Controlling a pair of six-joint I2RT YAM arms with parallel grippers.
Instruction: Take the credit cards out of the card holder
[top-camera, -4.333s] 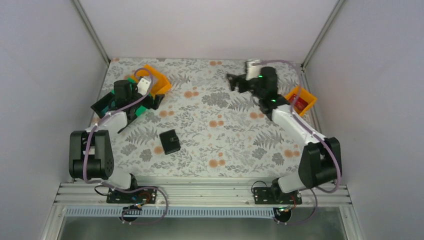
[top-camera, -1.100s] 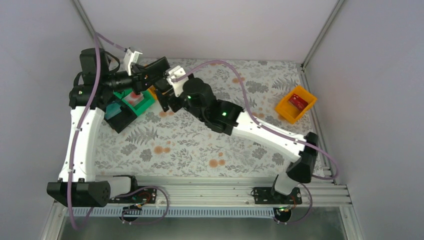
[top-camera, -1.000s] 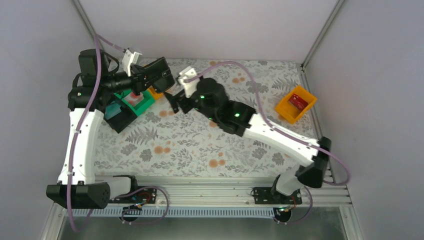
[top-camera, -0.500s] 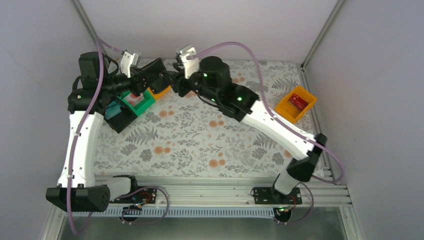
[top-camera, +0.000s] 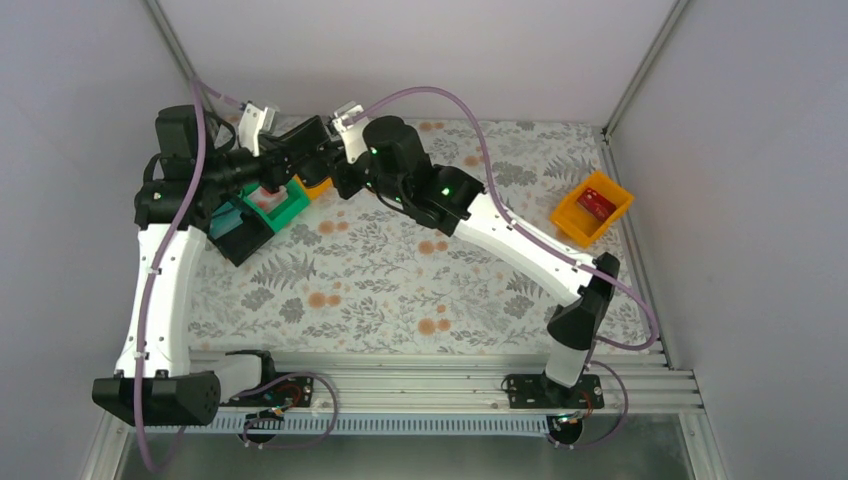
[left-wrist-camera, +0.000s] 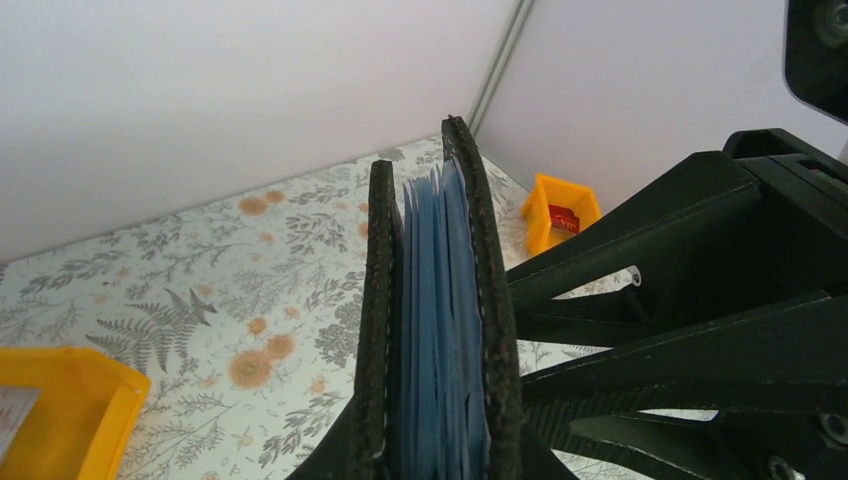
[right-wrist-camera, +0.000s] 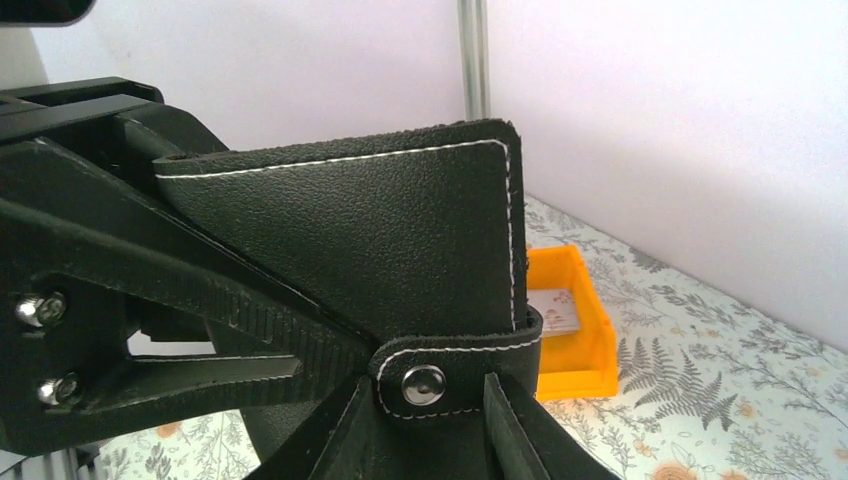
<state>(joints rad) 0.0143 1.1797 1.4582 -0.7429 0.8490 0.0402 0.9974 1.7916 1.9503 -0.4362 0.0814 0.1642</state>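
The card holder (top-camera: 308, 138), a black wallet with white stitching, hangs in the air at the back left, and my left gripper (top-camera: 288, 152) is shut on it. The left wrist view shows it edge-on (left-wrist-camera: 435, 330), with grey-blue pockets between its black covers. Pressed against it from the right, my right gripper (right-wrist-camera: 430, 425) has its fingers closed in on the snapped closing tab (right-wrist-camera: 423, 385). A red credit card (top-camera: 597, 203) lies in the orange bin at the right. A teal card (top-camera: 226, 216) lies in the black bin.
A green bin (top-camera: 280, 208) and a black bin (top-camera: 240, 240) stand under the left arm. An orange bin (right-wrist-camera: 580, 335) holding a pale card sits just behind the grippers. Another orange bin (top-camera: 590, 212) stands at the right edge. Walls close off the back and sides.
My right gripper has swung up and left to the held card holder, and its jaws have narrowed from wide open onto the tab. The left arm has lifted the wallet off the table.
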